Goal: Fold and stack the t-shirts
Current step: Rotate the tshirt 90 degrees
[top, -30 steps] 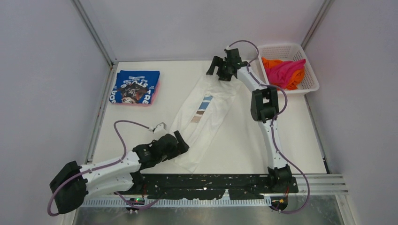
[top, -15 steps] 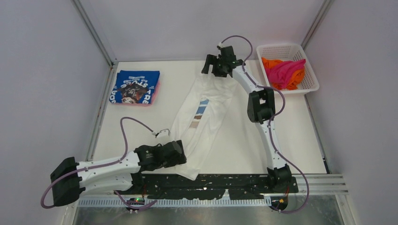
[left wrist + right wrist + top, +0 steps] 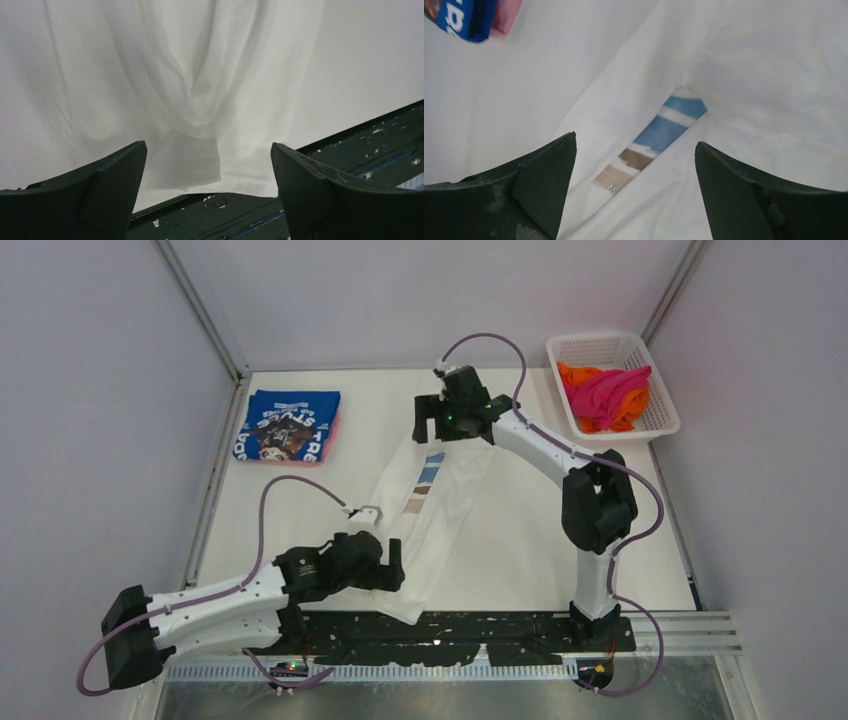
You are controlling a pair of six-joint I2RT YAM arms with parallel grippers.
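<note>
Nearest you, the left tool (image 3: 388, 566) hangs over the near end of the white shirt (image 3: 445, 502), close to the dark rail (image 3: 450, 626) along the near edge of the tabletop (image 3: 520, 540). In the left wrist view its fingers are spread wide with nothing between them. The gathered hem lies just below and a little ahead of the tips.

The white shirt lies as one long, narrow strip. Its long axis runs from that hem away from you and slightly to the right, and the blue and brown print (image 3: 425, 480) shows along a fold partway up. Your left arm is nearer the hem, your right arm nearer the far end.

At that far end the right tool (image 3: 428, 430) hovers above the cloth, fingers likewise wide apart and holding nothing. The right wrist view shows the print just beneath it.

Bare tabletop lies on both sides of the strip, more of it to the right. You likely have room to fold along the strip's own line.

Farther off, at the far left, the blue shirt (image 3: 288, 425) sits folded on the pink shirt (image 3: 506, 12), well apart from the strip. At the far right, the basket (image 3: 665, 422) holds the magenta shirt (image 3: 612, 390) and the orange shirt (image 3: 573, 374).
</note>
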